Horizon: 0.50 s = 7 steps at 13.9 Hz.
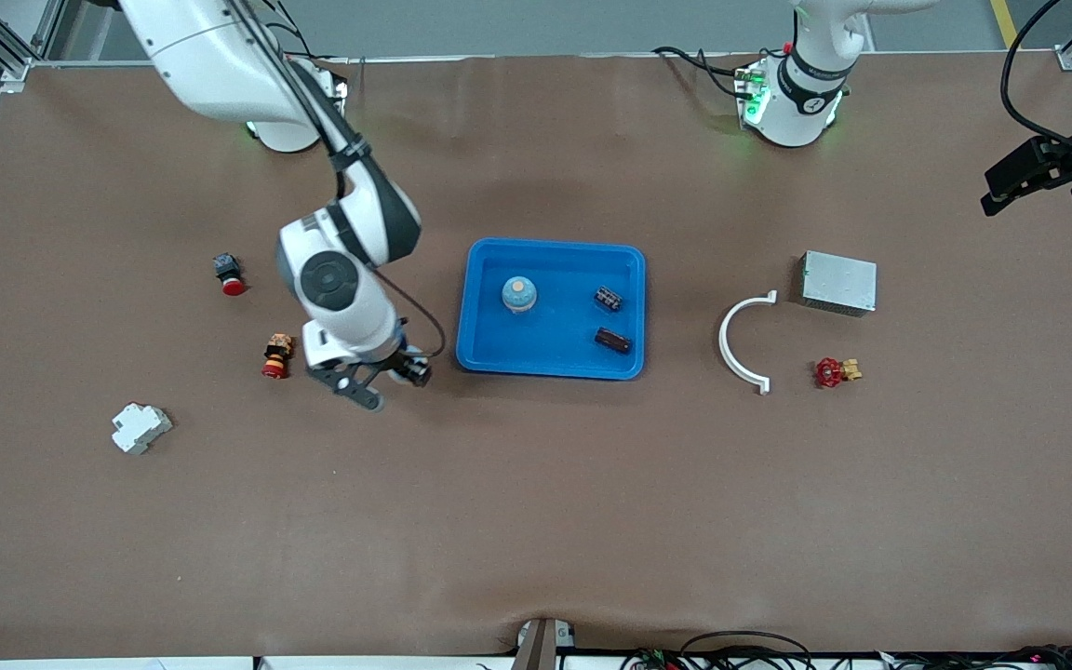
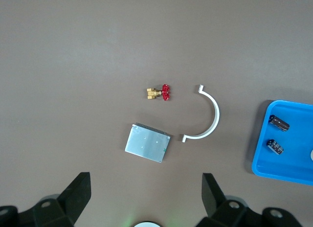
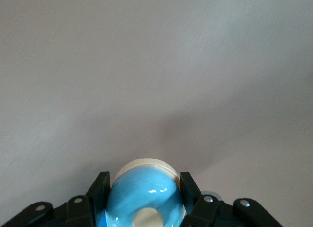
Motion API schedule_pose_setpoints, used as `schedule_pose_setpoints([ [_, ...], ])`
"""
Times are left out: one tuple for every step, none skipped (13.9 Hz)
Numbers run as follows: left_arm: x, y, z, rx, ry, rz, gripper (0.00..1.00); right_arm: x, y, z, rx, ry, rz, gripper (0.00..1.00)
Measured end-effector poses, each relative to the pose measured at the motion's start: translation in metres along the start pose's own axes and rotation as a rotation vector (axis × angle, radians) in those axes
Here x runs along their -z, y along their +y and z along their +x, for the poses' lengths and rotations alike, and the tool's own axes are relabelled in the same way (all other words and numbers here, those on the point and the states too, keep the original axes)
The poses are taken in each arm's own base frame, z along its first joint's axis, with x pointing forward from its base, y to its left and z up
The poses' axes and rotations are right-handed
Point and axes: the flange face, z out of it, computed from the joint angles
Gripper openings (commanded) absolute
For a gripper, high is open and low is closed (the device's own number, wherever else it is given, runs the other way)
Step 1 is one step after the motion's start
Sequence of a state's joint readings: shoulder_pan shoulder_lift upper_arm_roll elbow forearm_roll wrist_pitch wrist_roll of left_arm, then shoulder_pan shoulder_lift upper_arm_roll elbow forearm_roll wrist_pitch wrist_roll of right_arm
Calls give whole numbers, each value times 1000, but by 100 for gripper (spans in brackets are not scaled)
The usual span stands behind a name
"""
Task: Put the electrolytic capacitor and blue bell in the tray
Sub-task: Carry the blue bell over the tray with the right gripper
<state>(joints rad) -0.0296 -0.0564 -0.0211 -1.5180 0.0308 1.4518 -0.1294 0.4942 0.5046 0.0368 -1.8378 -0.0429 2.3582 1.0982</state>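
The blue tray (image 1: 489, 349) lies mid-table. In it stand a blue bell (image 1: 518, 294) and two dark electrolytic capacitors (image 1: 608, 299) (image 1: 612, 341); the left wrist view shows the tray (image 2: 274, 163) and both capacitors (image 2: 278, 122) (image 2: 276, 147). My right gripper (image 1: 359, 389) hangs low over the table beside the tray's corner toward the right arm's end. In the right wrist view it (image 3: 145, 180) is shut on another blue bell (image 3: 144, 200) with a cream rim. My left gripper (image 1: 1038, 177) (image 2: 145, 188) waits open, high over the left arm's end of the table, holding nothing.
A grey metal box (image 1: 838, 282), a white curved clamp (image 1: 743, 342) and a red-handled valve (image 1: 836, 371) lie toward the left arm's end. A red button (image 1: 231, 274), a red-orange switch (image 1: 276, 355) and a white block (image 1: 140, 427) lie toward the right arm's end.
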Motion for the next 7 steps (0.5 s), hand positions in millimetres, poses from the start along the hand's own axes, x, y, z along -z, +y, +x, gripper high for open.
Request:
schedule_pose_setpoints([
  [-1, 0, 0, 0, -2, 0, 100, 0, -11, -21, -18, 0, 0, 0],
  [-1, 0, 0, 0, -3, 0, 100, 1, -19, -37, -31, 1, 1, 0],
  [-2, 0, 0, 0, -3, 0, 100, 1, -26, -52, -44, 3, 0, 0],
  [-2, 0, 0, 0, -4, 0, 100, 1, -31, -65, -56, 11, -2, 0],
  [-2, 0, 0, 0, -4, 1, 100, 1, -36, -78, -70, 25, -6, 0],
  [-2, 0, 0, -1, -4, 1, 100, 1, -40, -90, -83, 43, -11, 0],
  [-2, 1, 0, 0, -4, 1, 100, -1, -44, -103, -96, 59, -17, 0],
])
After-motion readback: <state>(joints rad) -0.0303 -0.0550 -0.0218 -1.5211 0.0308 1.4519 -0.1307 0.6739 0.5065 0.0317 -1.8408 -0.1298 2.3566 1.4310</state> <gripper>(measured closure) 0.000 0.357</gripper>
